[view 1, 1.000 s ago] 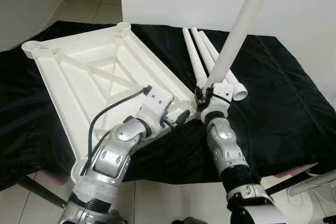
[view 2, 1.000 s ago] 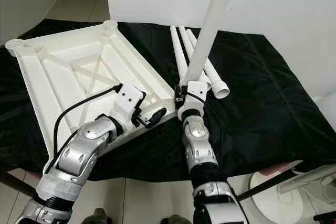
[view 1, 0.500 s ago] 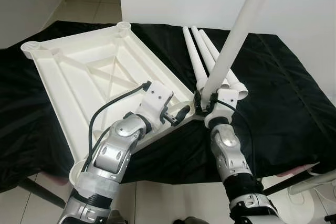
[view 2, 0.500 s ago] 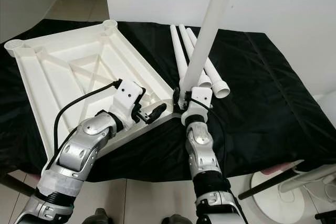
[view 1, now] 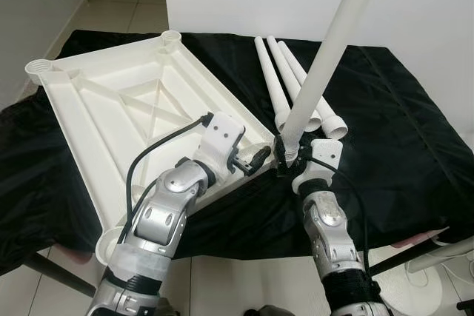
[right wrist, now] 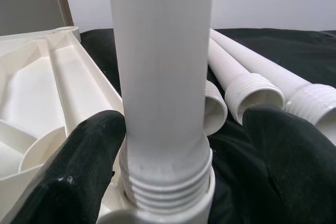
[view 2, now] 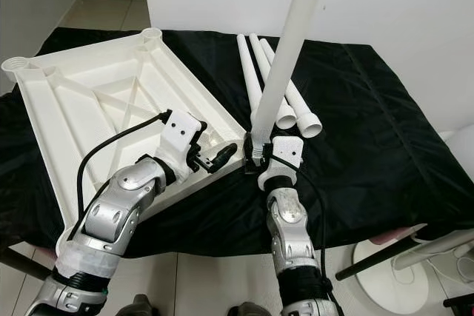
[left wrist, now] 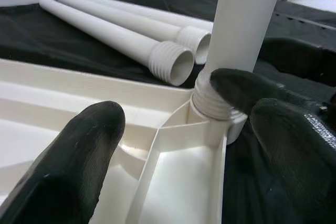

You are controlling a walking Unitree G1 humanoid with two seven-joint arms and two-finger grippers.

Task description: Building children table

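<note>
Found the right gripper (view 1: 285, 157) nearest, fingers spread about the foot of the upright leg (view 1: 326, 57): one pad touching it, the other apart, likely to take a fresh hold for twisting. Found the left gripper (view 1: 252, 160) just beside, also spread, poised over the near corner of the upturned tabletop (view 1: 111, 109), probably to steady it against the turning. Saw the leg's threaded end seated in the corner socket (left wrist: 212, 103), threads partly exposed, so judged not fully screwed home. Beyond, noted three spare legs (view 1: 285, 79) laid side by side on the black cloth (view 1: 400, 123), within reach for later.
</note>
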